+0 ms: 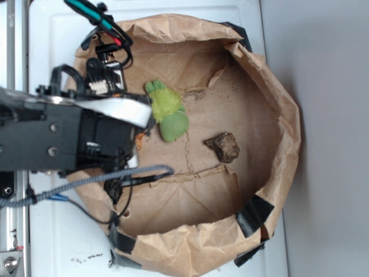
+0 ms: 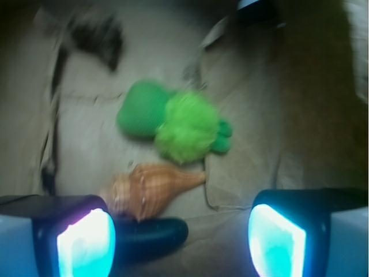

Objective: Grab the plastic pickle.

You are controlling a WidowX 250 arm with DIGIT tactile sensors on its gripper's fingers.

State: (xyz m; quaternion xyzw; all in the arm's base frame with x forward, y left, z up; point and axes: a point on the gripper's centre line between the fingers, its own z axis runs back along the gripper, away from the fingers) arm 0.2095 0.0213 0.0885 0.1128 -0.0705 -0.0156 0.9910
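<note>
Pincer (image 2: pixel 181 236) spread wide, nothing in it, hanging low inside the paper bag (image 1: pixel 271 92). Plastic pickle (image 2: pixel 151 238) lying right by the left pad (image 2: pixel 86 242), touching the orange shell (image 2: pixel 153 187), with the fuzzy lime-green toy (image 2: pixel 184 128) further up. Probably best to slide left so the pickle sits centred between the pads, drop straight down, then squeeze across the short side without nudging the shell.

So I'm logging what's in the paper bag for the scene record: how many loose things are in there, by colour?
Green: 2, the fuzzy lime toy and the dark glossy plastic pickle
Orange: 1, the shell
Brown: 1, the rock-like lump
Total: 4

The pickle shows only in the wrist view, beside the open hand.
</note>
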